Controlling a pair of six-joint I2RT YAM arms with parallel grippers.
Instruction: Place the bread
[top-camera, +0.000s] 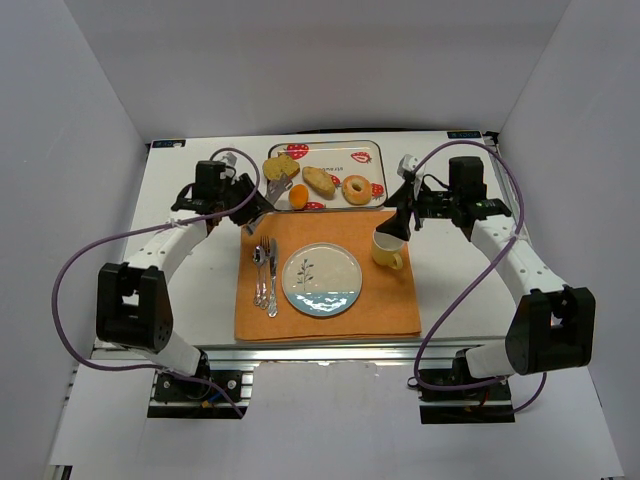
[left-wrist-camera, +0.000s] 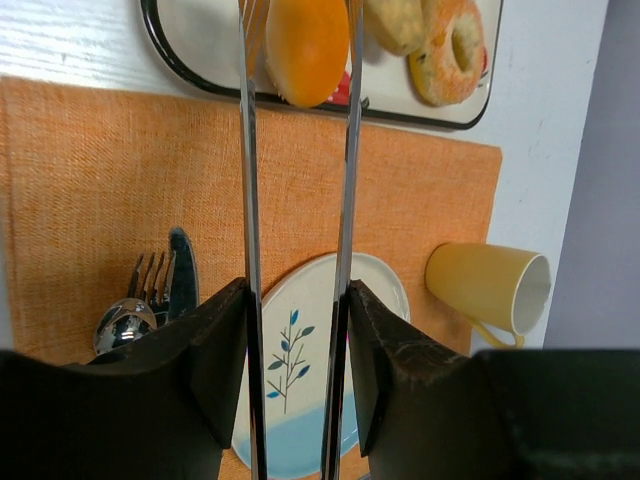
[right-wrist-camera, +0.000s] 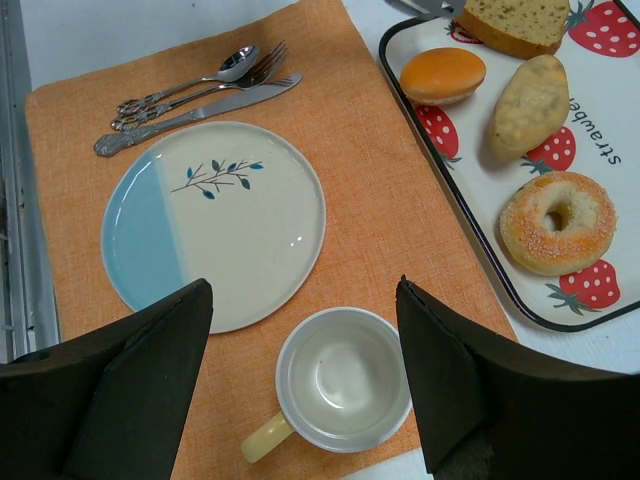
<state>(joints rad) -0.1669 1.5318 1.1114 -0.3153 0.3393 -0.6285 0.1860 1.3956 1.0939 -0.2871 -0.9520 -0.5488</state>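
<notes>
1. In the top view, all the bread lies on the strawberry tray (top-camera: 325, 153) at the far side of the table. You have a bread slice (top-camera: 283, 165) at the left, an orange bun (top-camera: 298, 195) on the near edge, an oblong roll (top-camera: 320, 181) in the middle and a bagel (top-camera: 356, 189) at the right. Your left gripper (top-camera: 272, 192) sits at the tray's near-left corner, just beside the bun. Your right gripper (top-camera: 398, 218) hangs over the yellow cup (top-camera: 387, 250). The plate (top-camera: 321, 281) rests on the orange placemat (top-camera: 390, 310), with the cutlery (top-camera: 265, 270) just to its left. Only the tray rim and a strip of mat separate the bun from the plate.

2. In the left wrist view, the black fingers hold tongs, whose two long thin arms (left-wrist-camera: 247, 150) stand apart. The bun shows between them near their far ends. You cannot tell from this view whether either arm of the tongs touches it.

3. In the right wrist view, the dark fingers (right-wrist-camera: 130, 370) are spread wide and hold nothing, and the cup stands upright below the gap between them. The bun lies on the tray with nothing around it, and a metal tip (right-wrist-camera: 430, 5) shows beyond it beside the slice.
</notes>
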